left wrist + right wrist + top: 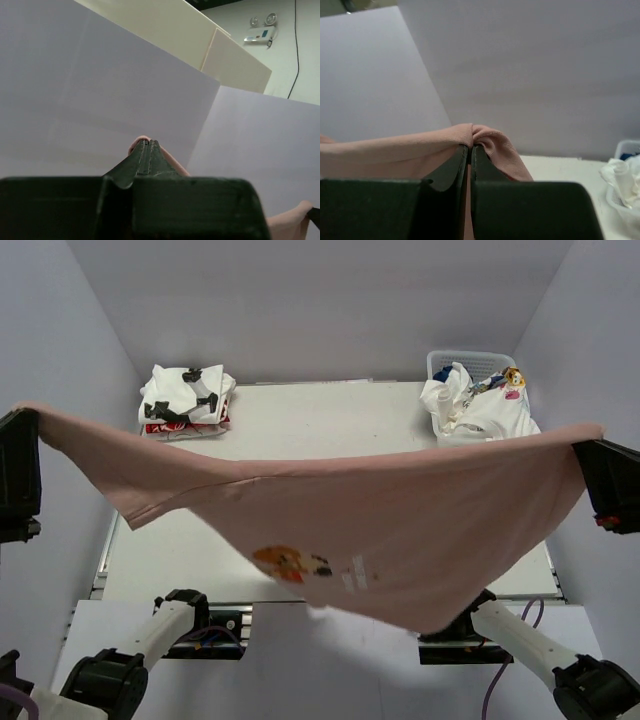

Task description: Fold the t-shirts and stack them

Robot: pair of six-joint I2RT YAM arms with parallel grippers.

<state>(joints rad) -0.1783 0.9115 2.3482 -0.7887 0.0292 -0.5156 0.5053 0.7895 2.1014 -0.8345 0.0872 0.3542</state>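
Note:
The dusty-pink t-shirt (380,530) hangs stretched in the air across the whole table, its pixel print (292,563) facing the top camera. My left gripper (30,420) is shut on its left end, high at the left wall; pink cloth (137,144) shows at its tips (146,142). My right gripper (592,445) is shut on its right end; pink cloth (485,137) bunches over its tips (470,146). A stack of folded white t-shirts with black prints (187,400) lies at the table's far left corner.
A white mesh basket (470,362) at the far right corner holds a heap of white and blue t-shirts (478,405), also seen in the right wrist view (625,175). White walls enclose the table (300,425) on three sides.

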